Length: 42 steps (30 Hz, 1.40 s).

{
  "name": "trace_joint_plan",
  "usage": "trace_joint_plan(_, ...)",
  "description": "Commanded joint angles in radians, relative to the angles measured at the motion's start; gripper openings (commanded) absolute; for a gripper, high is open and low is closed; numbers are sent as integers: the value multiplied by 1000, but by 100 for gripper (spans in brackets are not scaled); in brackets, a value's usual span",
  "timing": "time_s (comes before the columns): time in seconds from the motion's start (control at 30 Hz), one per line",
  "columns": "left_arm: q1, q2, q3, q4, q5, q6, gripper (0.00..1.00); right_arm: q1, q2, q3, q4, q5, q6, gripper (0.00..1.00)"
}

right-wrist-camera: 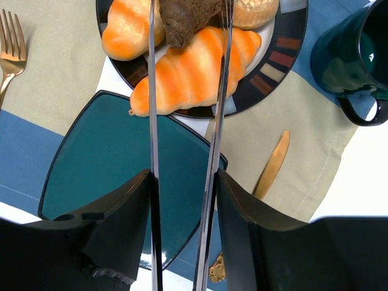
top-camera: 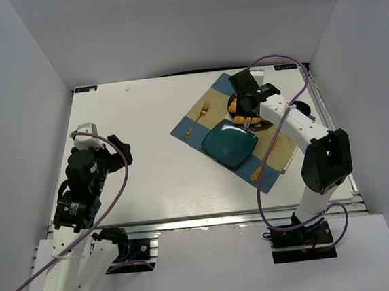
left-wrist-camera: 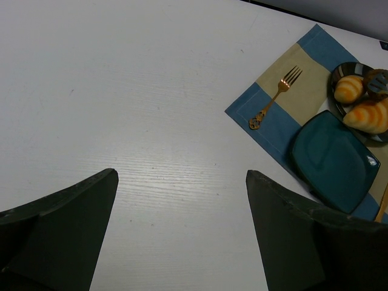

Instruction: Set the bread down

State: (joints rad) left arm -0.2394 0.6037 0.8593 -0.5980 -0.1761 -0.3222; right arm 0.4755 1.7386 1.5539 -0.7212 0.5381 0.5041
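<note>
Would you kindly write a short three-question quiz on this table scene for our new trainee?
1. True or false: the small dark brown bun already lies on the square teal plate.
2. What does the right pincer grip? A) thin metal tongs B) a gold fork C) a dark teal mug
3. Fill in: the left pincer hangs ____ above the bare white table.
Key: 1 false; 2 A; 3 open.
</note>
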Motion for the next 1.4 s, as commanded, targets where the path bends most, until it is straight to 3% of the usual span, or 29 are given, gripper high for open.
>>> trace_joint_plan(0.0,0,2,-3,12,-2,9,98,-6,2,-2,54,-1,-16,50)
trace_joint_plan(0.27,0,5,3,9,-5,12,98,-9,-13,-8,46,-6,-12,35)
trace_joint_plan(1.1,0,4,-9,17,-5,5,98,-9,-231,-100,46,17,-117,31)
trace_joint_plan(1.37,0,8,-8,12,0,3,98,49,-327,-149,29,-58,-150,31)
